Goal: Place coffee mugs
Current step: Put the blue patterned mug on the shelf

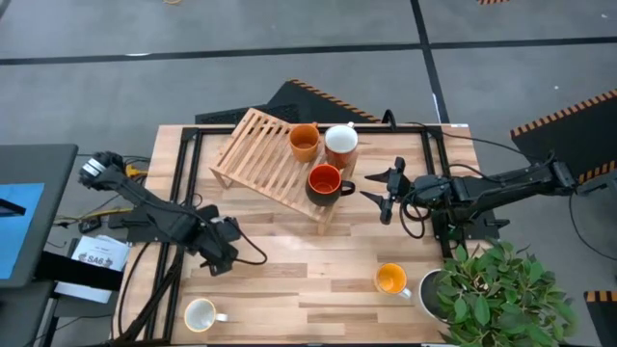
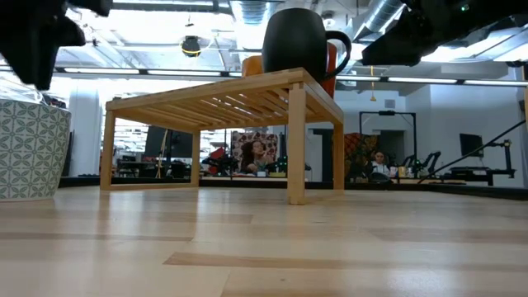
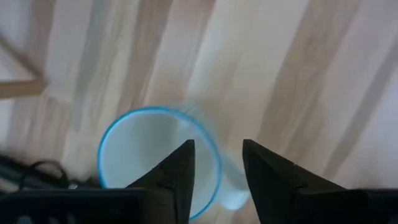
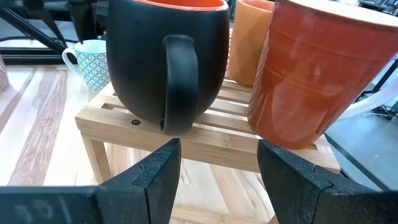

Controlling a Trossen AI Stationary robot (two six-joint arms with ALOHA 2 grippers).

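Right gripper (image 4: 217,174) facing dark mug (image 4: 166,62).

Three mugs (image 1: 326,181) on rack (image 1: 260,154)

Three mugs upright on the rack: dark mug (image 1: 325,182), terracotta mug (image 1: 340,145), brownish-orange mug (image 1: 305,142). Orange-yellow mug (image 1: 390,280) and pale blue mug sit on the table, apparently upright.

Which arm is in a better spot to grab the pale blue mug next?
Left. Its jaws stand part open near the pale blue mug; the right arm is over by the rack.
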